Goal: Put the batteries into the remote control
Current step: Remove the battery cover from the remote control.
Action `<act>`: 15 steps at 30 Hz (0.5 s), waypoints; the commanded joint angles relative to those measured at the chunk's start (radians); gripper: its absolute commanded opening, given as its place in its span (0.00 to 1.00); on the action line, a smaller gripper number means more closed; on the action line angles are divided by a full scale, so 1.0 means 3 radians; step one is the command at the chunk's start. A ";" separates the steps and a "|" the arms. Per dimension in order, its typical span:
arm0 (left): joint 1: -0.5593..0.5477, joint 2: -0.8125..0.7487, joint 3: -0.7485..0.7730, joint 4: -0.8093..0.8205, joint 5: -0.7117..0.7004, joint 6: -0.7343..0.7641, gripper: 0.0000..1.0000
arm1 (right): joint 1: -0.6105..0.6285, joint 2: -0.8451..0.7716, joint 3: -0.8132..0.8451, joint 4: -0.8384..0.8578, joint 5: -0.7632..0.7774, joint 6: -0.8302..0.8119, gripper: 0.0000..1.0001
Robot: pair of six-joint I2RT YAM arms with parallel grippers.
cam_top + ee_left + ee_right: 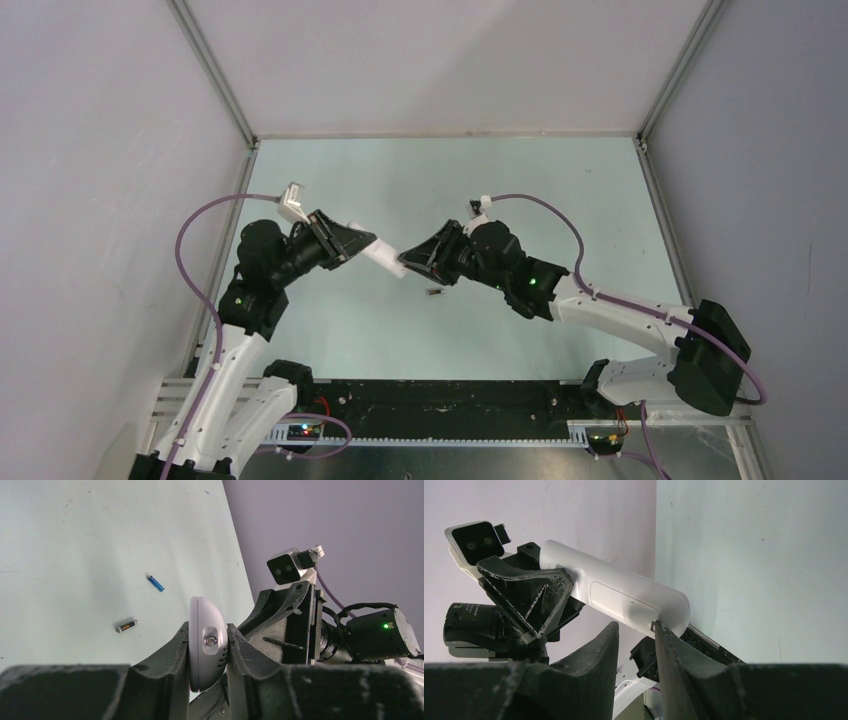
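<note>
My left gripper (362,243) is shut on one end of the white remote control (386,259) and holds it above the table, back side showing; in the left wrist view the remote (204,645) stands edge-on between the fingers. My right gripper (409,259) is slightly open at the remote's free end. In the right wrist view one fingertip (659,630) touches the end by the battery cover (624,601), and nothing is between the jaws. The dark battery (126,625) and the blue battery (156,582) lie apart on the table. Only the dark one (435,293) shows in the top view.
The pale green table (560,200) is enclosed by grey walls on three sides with metal corner posts. A black rail with cables (450,400) runs along the near edge between the arm bases.
</note>
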 commanded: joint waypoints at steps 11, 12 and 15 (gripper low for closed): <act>-0.0016 -0.0016 -0.0015 0.0153 0.0156 -0.0072 0.00 | 0.0005 0.0093 0.0044 0.0554 -0.0075 0.0070 0.37; -0.0016 -0.0017 -0.0016 0.0150 0.0151 -0.0064 0.00 | 0.0004 0.0095 0.0042 0.0564 -0.0075 0.0072 0.36; -0.0016 -0.0017 -0.0016 0.0150 0.0135 -0.0039 0.00 | 0.0001 0.0091 0.0045 0.0619 -0.0070 0.0077 0.37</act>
